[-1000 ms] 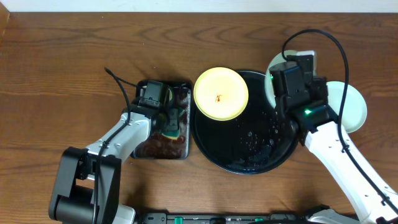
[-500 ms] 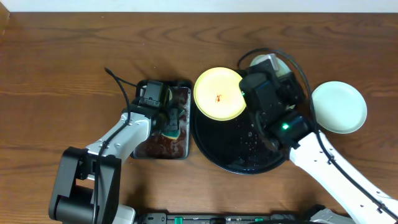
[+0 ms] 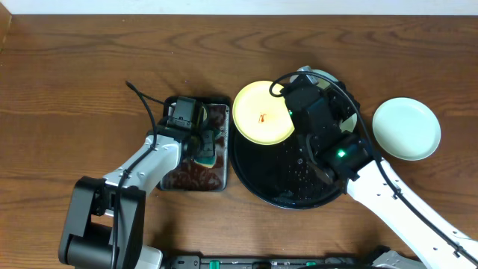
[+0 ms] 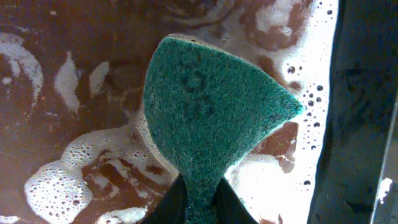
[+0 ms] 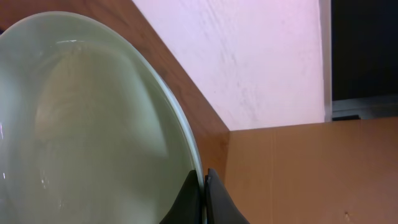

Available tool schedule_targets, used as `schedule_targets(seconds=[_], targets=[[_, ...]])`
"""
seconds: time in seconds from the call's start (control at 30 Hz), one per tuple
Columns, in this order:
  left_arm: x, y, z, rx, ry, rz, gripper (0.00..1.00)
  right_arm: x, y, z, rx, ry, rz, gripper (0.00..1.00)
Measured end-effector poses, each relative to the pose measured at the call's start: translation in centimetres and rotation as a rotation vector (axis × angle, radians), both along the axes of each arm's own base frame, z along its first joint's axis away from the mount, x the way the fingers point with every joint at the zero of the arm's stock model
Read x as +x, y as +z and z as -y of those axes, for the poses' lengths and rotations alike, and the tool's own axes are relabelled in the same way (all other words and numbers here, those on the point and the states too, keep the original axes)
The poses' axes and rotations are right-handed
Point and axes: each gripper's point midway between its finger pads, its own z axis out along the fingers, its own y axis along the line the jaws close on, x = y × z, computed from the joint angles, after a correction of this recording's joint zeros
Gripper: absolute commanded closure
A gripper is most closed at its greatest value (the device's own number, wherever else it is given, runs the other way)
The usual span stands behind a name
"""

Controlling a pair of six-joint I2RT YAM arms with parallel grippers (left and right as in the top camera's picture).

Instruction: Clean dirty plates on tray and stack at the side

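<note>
The pale yellow plate (image 3: 261,112) with a small red-orange smear rests on the upper left rim of the black tray (image 3: 276,179). My right gripper (image 3: 320,91) is shut on the rim of a pale mint-white plate (image 3: 317,73) and holds it tilted above the tray's far side. In the right wrist view the fingers (image 5: 204,179) pinch that plate (image 5: 93,124) at its edge. A second mint-white plate (image 3: 406,128) lies on the table to the right. My left gripper (image 4: 200,194) is shut on a green sponge (image 4: 211,106).
The rectangular black pan (image 3: 220,179) of brown soapy liquid stands left of the tray, with my left gripper (image 3: 200,140) and the sponge (image 3: 205,153) in it. Foam (image 4: 62,186) floats on the liquid. Water drops lie on the tray floor.
My right arm has swung left with the mint-white plate, from beside the right-hand plate to over the tray's far side. The left arm has not moved.
</note>
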Motion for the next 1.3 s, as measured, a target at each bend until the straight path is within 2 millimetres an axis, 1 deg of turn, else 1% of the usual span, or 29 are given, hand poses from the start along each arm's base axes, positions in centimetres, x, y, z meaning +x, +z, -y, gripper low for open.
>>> schedule_targets(seconds=[0.13,0.2,0.27,0.37,0.43,0.5,0.7,0.77,0.8,0.9,1.07,1.2,1.3], targets=[[0.0,0.0,0.0,0.000,0.000,0.000,0.88,0.0,0.0,0.1,-0.003,-0.002,0.000,0.99],[0.0,0.0,0.0,0.000,0.000,0.000,0.88,0.1,0.2,0.1,0.034,-0.016,0.023,0.99],[0.0,0.0,0.0,0.000,0.000,0.000,0.88,0.2,0.0,0.3,0.111,-0.046,0.047,0.99],[0.0,0.0,0.0,0.000,0.000,0.000,0.88,0.4,-1.7,1.4,0.300,-0.116,0.037,0.99],[0.0,0.0,0.0,0.000,0.000,0.000,0.88,0.4,-3.2,2.9,0.444,-0.196,0.019,0.98],[0.0,0.0,0.0,0.000,0.000,0.000,0.88,0.5,-4.9,5.2,0.609,-0.320,0.007,0.99],[0.0,0.0,0.0,0.001,0.000,-0.001,0.88,0.3,-10.1,13.0,0.996,-0.706,-0.021,0.98],[0.0,0.0,0.0,0.001,0.000,-0.001,0.88,-0.1,-11.4,15.2,1.085,-0.806,-0.027,0.99],[0.0,0.0,0.0,0.001,0.000,-0.001,0.88,-0.5,-12.3,16.6,1.141,-0.874,-0.035,0.99],[0.0,0.0,0.0,0.000,0.000,-0.001,0.87,-1.7,-14.3,19.6,1.254,-1.020,-0.052,0.98],[0.0,0.0,0.0,0.001,0.000,-0.001,0.87,-3.7,-17.7,23.6,1.366,-1.214,-0.074,0.99],[0.0,0.0,0.0,0.001,0.000,-0.001,0.87,-4.9,-20.0,25.7,1.423,-1.320,-0.089,0.99],[0.0,0.0,0.0,0.001,0.000,-0.001,0.87,-5.5,-20.9,26.9,1.456,-1.366,-0.082,0.99]])
